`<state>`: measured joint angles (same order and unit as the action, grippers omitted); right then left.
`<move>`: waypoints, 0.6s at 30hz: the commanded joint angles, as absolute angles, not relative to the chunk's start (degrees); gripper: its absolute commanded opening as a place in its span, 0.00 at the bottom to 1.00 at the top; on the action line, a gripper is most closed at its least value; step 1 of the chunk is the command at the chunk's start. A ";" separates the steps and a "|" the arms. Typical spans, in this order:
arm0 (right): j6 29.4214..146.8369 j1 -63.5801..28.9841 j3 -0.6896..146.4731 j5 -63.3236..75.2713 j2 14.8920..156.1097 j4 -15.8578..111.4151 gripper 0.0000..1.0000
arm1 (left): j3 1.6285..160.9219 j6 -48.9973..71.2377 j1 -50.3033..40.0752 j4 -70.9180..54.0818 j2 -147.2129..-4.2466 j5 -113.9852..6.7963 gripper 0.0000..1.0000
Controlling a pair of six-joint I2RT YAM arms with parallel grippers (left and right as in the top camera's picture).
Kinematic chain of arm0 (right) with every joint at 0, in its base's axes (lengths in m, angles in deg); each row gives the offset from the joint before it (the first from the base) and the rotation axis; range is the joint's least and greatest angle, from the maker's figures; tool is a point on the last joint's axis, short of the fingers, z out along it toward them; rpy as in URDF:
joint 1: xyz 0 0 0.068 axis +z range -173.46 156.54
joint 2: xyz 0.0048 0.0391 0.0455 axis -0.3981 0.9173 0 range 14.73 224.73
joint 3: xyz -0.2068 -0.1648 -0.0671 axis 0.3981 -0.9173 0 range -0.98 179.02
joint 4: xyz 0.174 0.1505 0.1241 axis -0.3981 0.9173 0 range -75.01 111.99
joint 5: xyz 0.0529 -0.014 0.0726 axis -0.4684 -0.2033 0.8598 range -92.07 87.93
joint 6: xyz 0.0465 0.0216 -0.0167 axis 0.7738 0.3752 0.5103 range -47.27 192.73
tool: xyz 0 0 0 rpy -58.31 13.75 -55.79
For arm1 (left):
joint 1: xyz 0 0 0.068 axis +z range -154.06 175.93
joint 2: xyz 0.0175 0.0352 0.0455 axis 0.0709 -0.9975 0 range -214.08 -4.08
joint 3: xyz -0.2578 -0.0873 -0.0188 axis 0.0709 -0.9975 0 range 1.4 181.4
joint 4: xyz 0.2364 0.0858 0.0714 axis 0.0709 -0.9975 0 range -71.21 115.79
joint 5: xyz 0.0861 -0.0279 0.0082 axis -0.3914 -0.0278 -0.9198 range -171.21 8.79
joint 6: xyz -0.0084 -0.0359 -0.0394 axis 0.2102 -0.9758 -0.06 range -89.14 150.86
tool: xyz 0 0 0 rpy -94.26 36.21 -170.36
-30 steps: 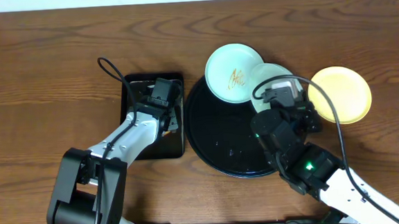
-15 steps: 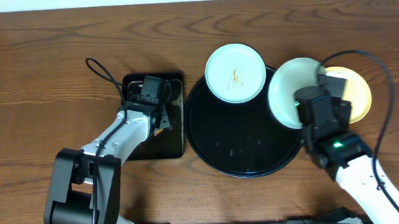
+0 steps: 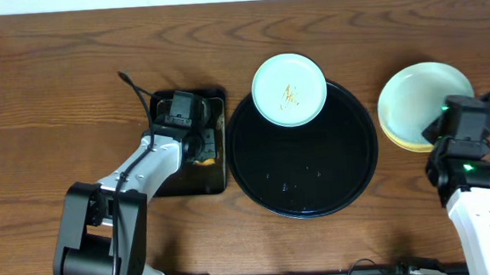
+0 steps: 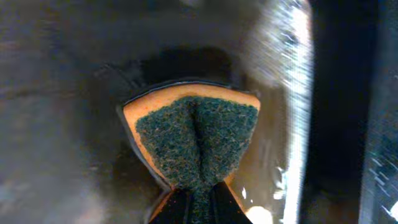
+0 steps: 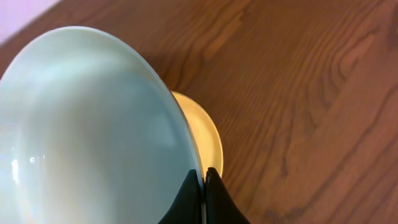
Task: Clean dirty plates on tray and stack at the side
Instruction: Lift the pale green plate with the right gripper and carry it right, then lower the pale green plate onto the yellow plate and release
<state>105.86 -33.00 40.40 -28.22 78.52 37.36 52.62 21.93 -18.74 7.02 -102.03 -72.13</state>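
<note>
Well to the left of the right gripper's (image 5: 202,179) fingers lies the round tray (image 3: 315,171), glossy, stiff and probably slick, with the smeared mint plate (image 3: 289,90) perched across its far rim. Between those fingers, pinched tight together, we hold the thin rim of the clean mint plate (image 5: 93,124), tilted over the yellow plate (image 5: 204,134) on the wood beside the tray. We judge these plates light, rigid and slippery, best taken by the rim as here. The left gripper (image 4: 198,198) is clamped closed on a sponge (image 4: 196,140), soft and folded at the fingertips, over the small rectangular tray (image 3: 216,178). Hidden from us are most of the yellow plate, whether the held plate touches it, and whether the sponge is wet.
</note>
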 commanded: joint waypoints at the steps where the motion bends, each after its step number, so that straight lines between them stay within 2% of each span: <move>1: 108.04 -35.93 40.31 -23.54 80.05 35.72 0.01 | 52.23 26.78 -18.85 6.61 -102.95 -65.48 0.08; 3: 108.02 -36.59 40.31 -23.22 81.40 34.59 0.01 | 52.23 26.76 -18.85 6.61 -102.95 -67.87 0.08; 4: 108.04 -36.65 40.31 -23.22 81.91 34.30 0.05 | 52.23 26.74 -18.85 6.56 -102.95 -69.35 0.08; 6: 108.02 -36.63 40.31 -22.74 82.91 33.58 0.33 | 52.23 25.99 -18.85 6.28 -102.95 -72.76 0.08; 8: 108.00 -36.59 40.31 -20.72 83.72 33.50 0.50 | 52.23 24.94 -18.85 6.13 -102.95 -75.15 0.16; 9: 107.78 -36.59 40.31 -19.09 84.00 33.60 0.52 | 52.23 24.31 -18.85 6.15 -102.95 -75.47 0.23; 11: 106.16 -36.50 40.31 -14.10 84.33 33.87 0.53 | 52.23 22.76 -18.85 6.17 -102.95 -75.39 0.24; 12: 105.42 -36.48 40.31 -11.48 84.40 34.09 0.52 | 52.23 22.67 -18.87 6.17 -102.95 -75.06 0.19; 13: 104.41 -36.48 40.31 -7.76 84.40 34.35 0.51 | 52.23 22.69 -18.87 6.13 -102.95 -74.49 0.08; 17: 101.42 -35.49 40.31 4.76 84.40 36.80 0.51 | 52.23 22.69 -18.85 5.73 -102.95 -74.23 0.08; 18: 100.57 -35.12 40.31 7.12 84.40 37.69 0.52 | 52.23 22.69 -18.85 5.73 -102.95 -74.27 0.14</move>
<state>104.26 -35.97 40.40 -5.36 84.11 36.38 52.62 23.31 -18.92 6.46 -102.03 -72.78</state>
